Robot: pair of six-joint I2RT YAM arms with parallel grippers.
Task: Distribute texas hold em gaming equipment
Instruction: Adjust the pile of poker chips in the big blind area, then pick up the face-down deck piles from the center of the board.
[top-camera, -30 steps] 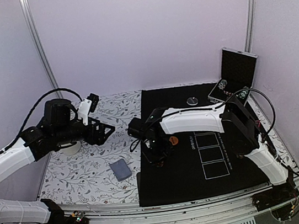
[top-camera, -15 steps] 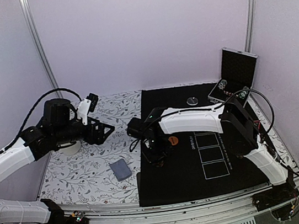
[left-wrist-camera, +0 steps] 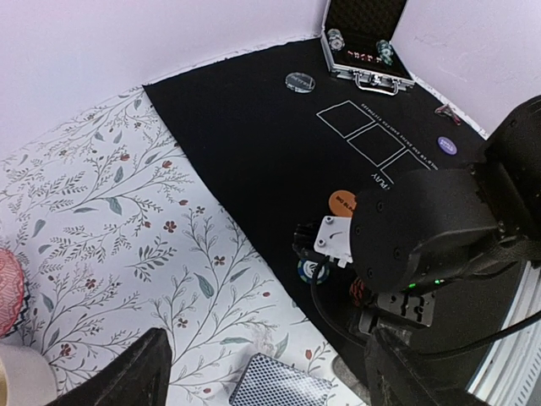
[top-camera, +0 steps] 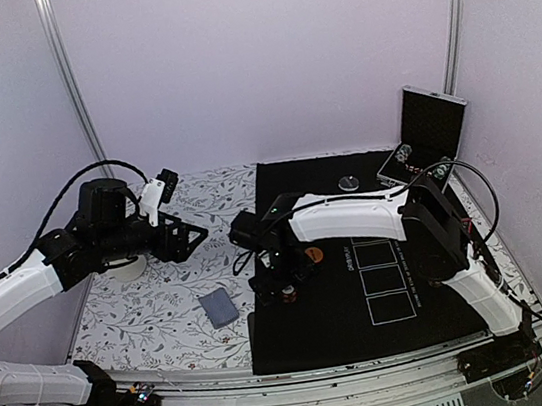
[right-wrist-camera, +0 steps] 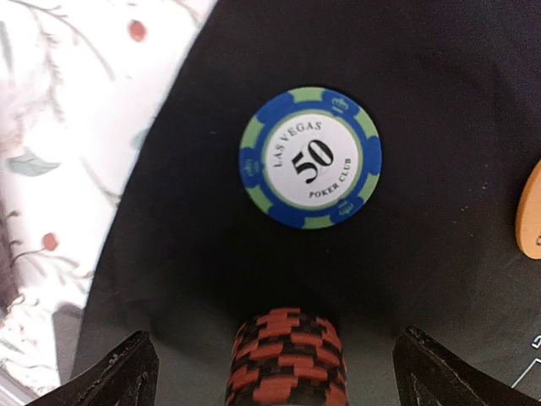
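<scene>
Bench point(top-camera: 146, 321): floral cloth under the left end effector point(left-wrist-camera: 266, 338), black mat point(top-camera: 349, 323) under the right end effector point(right-wrist-camera: 275, 338). The mat's three printed boxes are bare.

Case point(top-camera: 430, 125): well beyond both end effectors, lid up. Some chips in the case point(left-wrist-camera: 336, 38) are not out yet.

Left end effector: fingers spread, nothing held, hovering above the cloth. Card deck point(left-wrist-camera: 279, 382) lies on the cloth below it, roughly between its fingers in its own view, not touched. It looks like one whole pack, so no cards dealt.

Right end effector: fingers wide apart, low over the mat's edge, gripping nothing. Red chip stack point(right-wrist-camera: 287, 364) stands on the mat between its fingers, clear of both.

Discs: orange disc point(left-wrist-camera: 342, 203) just beside the right end effector. Purple disc point(left-wrist-camera: 446, 145) and silver disc point(top-camera: 349, 183) are well beyond it on the mat.

Blue 50 chip point(right-wrist-camera: 309, 158) lies flat on the mat just ahead of the right fingers, near the red stack.

My read: early to middle. Discs and the first chips are out. Left to do: the rest of the chips, all cards, and placing sets at the player spots.
</scene>
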